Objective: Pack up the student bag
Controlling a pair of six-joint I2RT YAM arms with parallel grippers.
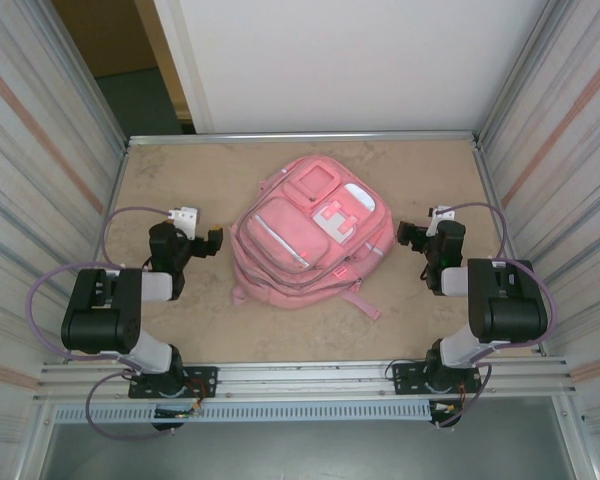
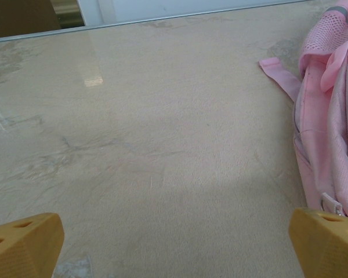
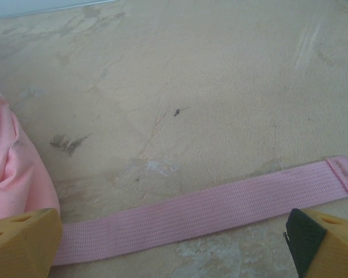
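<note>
Lying flat at mid-table (image 1: 180, 330), front pockets upward, the student bag (image 1: 310, 240) is flanked on both sides; left fingers (image 1: 213, 241) and right fingers (image 1: 410, 235) are held spread wide and empty near it, presumably so its zips can be reached.

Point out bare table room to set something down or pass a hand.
Free: both far corners and the near strip by the arm bases. Crowded: the gaps between the bag and the left gripper and right gripper; a pink strap lies by the right one.
</note>
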